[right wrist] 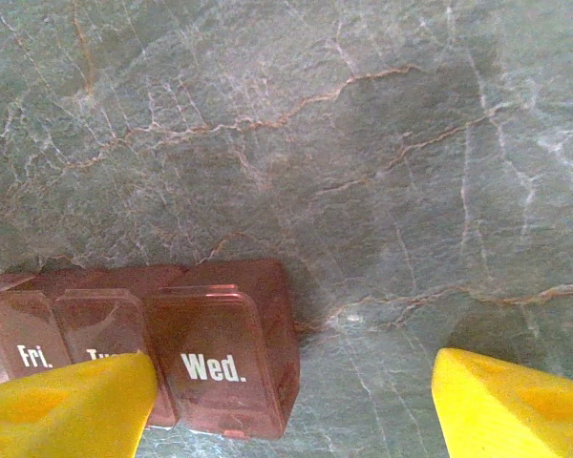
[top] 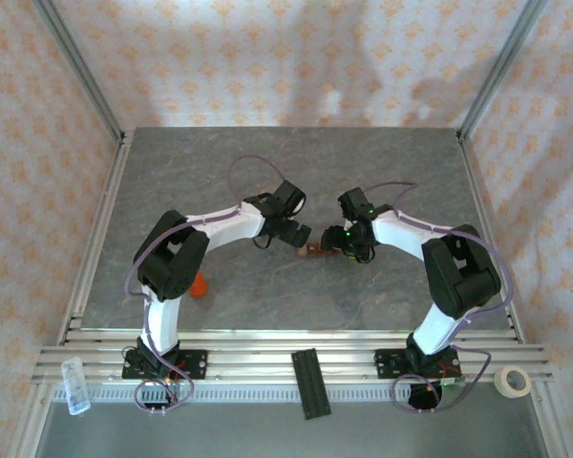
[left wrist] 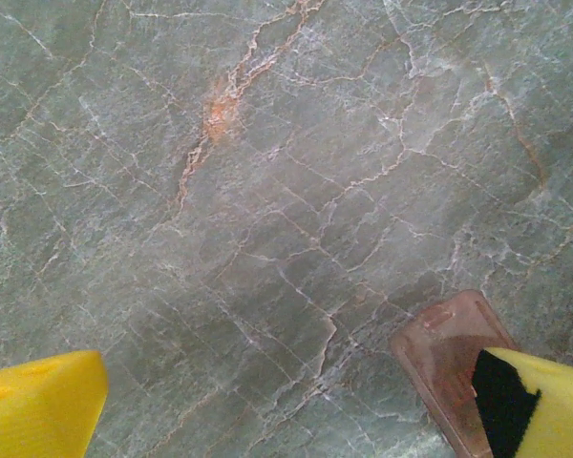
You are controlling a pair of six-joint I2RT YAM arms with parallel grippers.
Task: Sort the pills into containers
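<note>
Containers (top: 315, 252), a reddish-brown strip of day-labelled compartments, lie flat on the marbled table (top: 220, 162), between the two claws.

Well to the left of the strip, beside the left arm, sits a small orange thing (top: 200, 283); I cannot tell what it is. Just left of the strip hangs the left gripper (left wrist: 286, 410), released and spread wide, with bare table between its yellow fingers (left wrist: 38, 410). One finger lies over the strip's end, but whether it touches cannot be told.

On the strip itself, the lids (right wrist: 215, 358) marked "Fri." and "Wed." look shut in the right wrist view, and no pill shows on or around them.

Just right of the strip hovers the right gripper (right wrist: 291, 405), jaws apart and grasping nothing. One finger overlaps the strip's front edge and the other stands well apart from it, over bare table.

Judged from this, the sorting has hardly begun. No compartment looks open or filled. What is left seems to be everything: open a lid, bring the pills, and drop them in.
</note>
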